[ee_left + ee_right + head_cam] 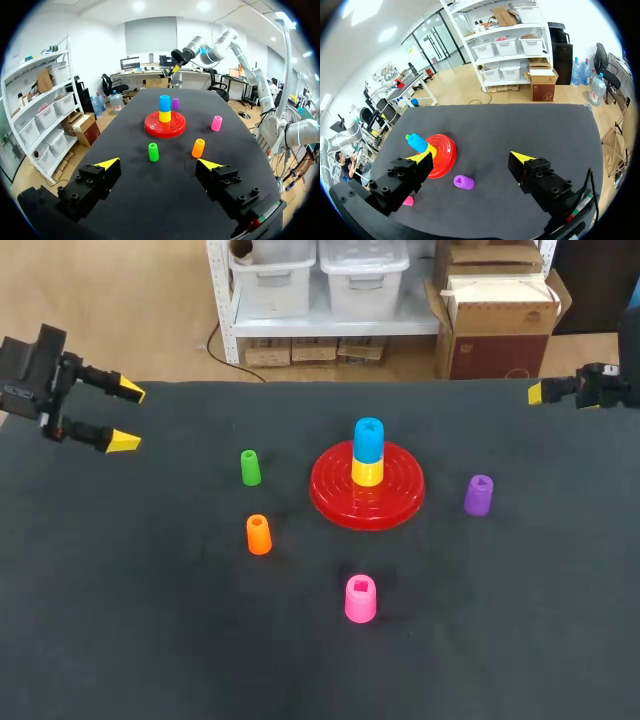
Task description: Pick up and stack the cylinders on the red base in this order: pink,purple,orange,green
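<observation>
The red base (pixel 340 495) sits mid-table with a yellow cylinder (pixel 367 472) and a blue cylinder (pixel 368 439) stacked on its peg. A pink cylinder (pixel 360 599) stands in front of the base, a purple one (pixel 478 494) to its right, and an orange one (pixel 258 534) and a green one (pixel 250 467) to its left. My left gripper (pixel 124 416) hovers open at the far left edge. Open too, my right gripper (pixel 537 392) is at the far right back corner. Ahead of the left gripper (pixel 157 162) are the green cylinder (pixel 153 152) and the orange one (pixel 198 148). The purple cylinder (pixel 463 182) lies ahead of the right gripper (pixel 472 156).
The black tabletop (pixel 150 620) holds only these pieces. My right arm (pixel 210 50) shows across the table in the left wrist view.
</observation>
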